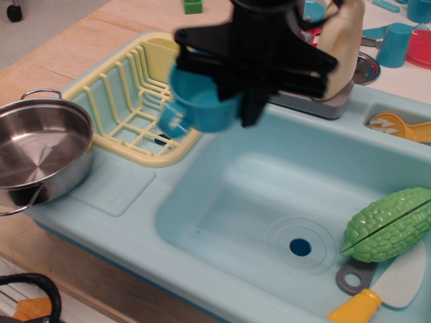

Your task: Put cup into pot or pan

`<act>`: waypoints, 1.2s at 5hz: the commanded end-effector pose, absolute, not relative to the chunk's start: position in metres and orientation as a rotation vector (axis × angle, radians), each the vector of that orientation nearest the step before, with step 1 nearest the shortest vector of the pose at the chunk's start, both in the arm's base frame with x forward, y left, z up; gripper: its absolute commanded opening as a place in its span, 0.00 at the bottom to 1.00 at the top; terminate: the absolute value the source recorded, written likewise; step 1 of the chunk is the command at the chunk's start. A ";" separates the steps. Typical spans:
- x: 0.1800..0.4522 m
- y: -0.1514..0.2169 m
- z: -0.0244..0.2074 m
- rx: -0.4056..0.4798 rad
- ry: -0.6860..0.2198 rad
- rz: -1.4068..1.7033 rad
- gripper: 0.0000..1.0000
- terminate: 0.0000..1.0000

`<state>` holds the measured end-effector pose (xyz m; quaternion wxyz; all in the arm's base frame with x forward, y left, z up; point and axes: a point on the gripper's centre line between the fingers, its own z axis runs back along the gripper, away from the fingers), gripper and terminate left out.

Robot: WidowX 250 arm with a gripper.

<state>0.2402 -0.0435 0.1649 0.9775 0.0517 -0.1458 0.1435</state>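
Note:
My black gripper (pixel 229 101) is shut on the bright-blue cup (pixel 199 104) and holds it in the air over the right edge of the yellow dish rack. The cup's loop handle (pixel 170 121) points left and down. The shiny steel pot (pixel 37 151) stands empty at the far left on the sink unit's corner, well to the left of and below the cup.
A yellow dish rack (pixel 145 101) sits between cup and pot. The light-blue sink basin (pixel 269 208) lies to the right. A green bumpy toy vegetable (pixel 387 225) and a toy knife (pixel 377 293) lie at its right edge. A teal cup (pixel 394 44) stands at the back.

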 end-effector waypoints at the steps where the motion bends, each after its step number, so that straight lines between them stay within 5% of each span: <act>1: 0.235 0.007 0.197 0.116 -0.369 0.394 0.00 0.00; 4: 0.188 0.082 0.186 0.123 -0.231 0.543 0.00 0.00; 5: 0.173 0.084 0.173 0.100 -0.187 0.576 1.00 0.00; 6: 0.161 0.079 0.165 0.067 -0.149 0.605 1.00 0.00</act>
